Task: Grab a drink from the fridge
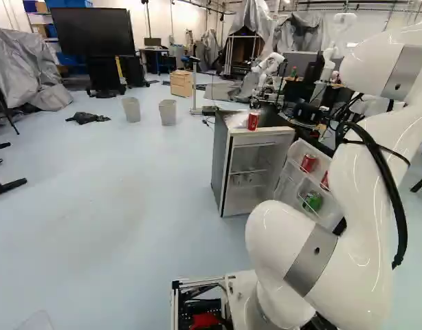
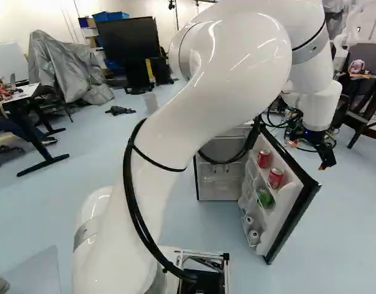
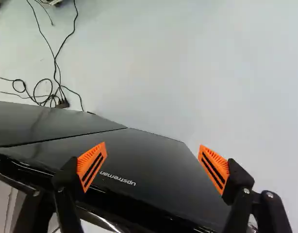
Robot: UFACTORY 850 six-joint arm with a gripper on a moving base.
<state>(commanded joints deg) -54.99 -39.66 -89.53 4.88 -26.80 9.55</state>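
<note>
fridge open, drink still to be picked

left base view: the fridge [image 1: 223,165] has its door [image 1: 289,196] open, with red cans [image 1: 308,163] and a green can [image 1: 312,201] in the door racks; one more red can [image 1: 253,120] sits on top. the arm [image 1: 372,199] covers part of the door, and the fingers are out of sight. what lies deep on the shelves is hard to make out.

right base view: the fingers' end of the arm is beyond the door's outer side, away from the racks. the arm hides the fridge top. the silver cans [image 2: 254,236] low in the door are small and partly covered.

wrist view: the fingers [image 3: 214,167] stand wide apart with nothing gripped, by the door's dark outer face; whether they touch it, i can't tell. no can shows here. opening looks done; next, i'd clear the door's edge, come round to the racks and line up on a can.
</note>
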